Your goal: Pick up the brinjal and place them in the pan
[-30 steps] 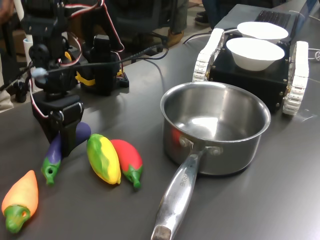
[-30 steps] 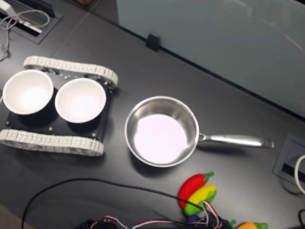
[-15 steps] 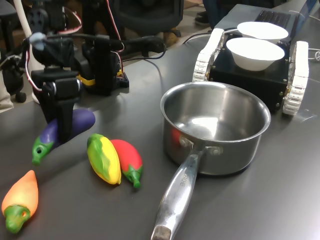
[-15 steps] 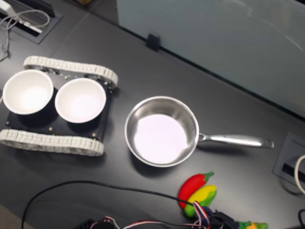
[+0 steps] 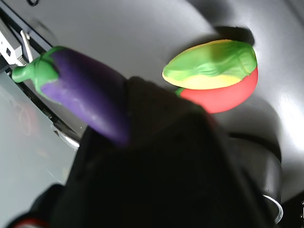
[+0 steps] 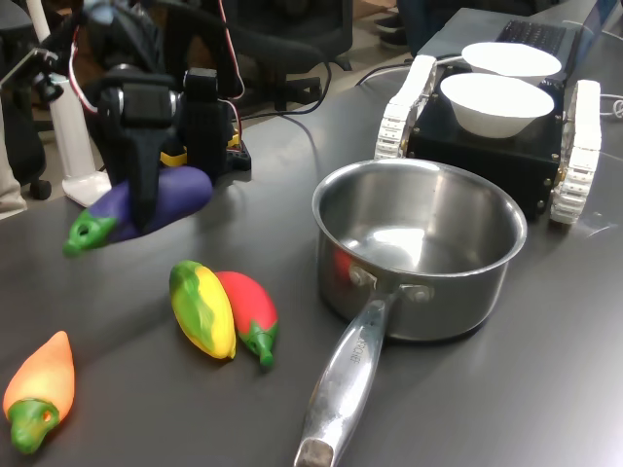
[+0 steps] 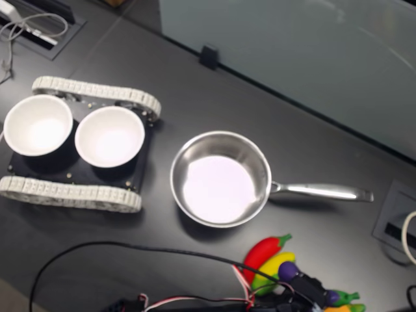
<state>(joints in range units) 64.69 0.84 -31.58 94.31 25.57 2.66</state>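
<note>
One gripper (image 6: 146, 199) clamps the brinjal (image 6: 146, 204) crosswise above the worktop (image 6: 146, 389), with the pan (image 6: 419, 243) well off toward the first exterior view's right.

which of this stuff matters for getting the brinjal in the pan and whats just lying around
In the job:
brinjal, clamped in the gripper
pan, nothing inside

Just lying about:
yellow-green toy vegetable
red toy vegetable
orange toy vegetable
two white bowls on the tracked vehicle

The brinjal (image 5: 80, 90) is half hidden by the dark tool (image 5: 142, 156) in the wrist view. The orange toy (image 7: 338, 308) is cut off at the second exterior view's bottom edge.
</note>
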